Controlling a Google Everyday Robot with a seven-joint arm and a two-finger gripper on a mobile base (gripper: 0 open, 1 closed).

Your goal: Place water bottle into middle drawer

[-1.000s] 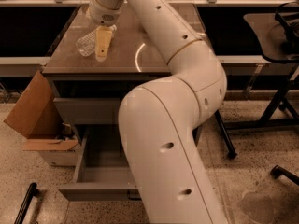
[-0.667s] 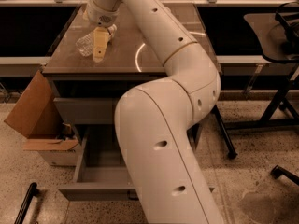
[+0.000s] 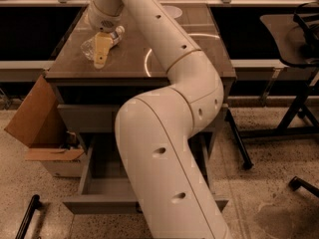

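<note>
Since earlier frame, big white robot arm (image 3: 169,153) has swung slightly left across cabinet front; tan-tipped gripper (image 3: 99,61) barely shifted, pointing down over left front of brown cabinet top (image 3: 119,69). Small clear crinkly plastic water bottle (image 3: 87,48) with white cap lies on its side there, directly behind gripper: body left of it, cap right. Gripper not clamped on bottle; cannot tell whether spread. Pulled-out grey metal drawer (image 3: 97,190) well below gripper, under closed top one. Brown cardboard box (image 3: 30,116) on floor, down-left of gripper
</note>
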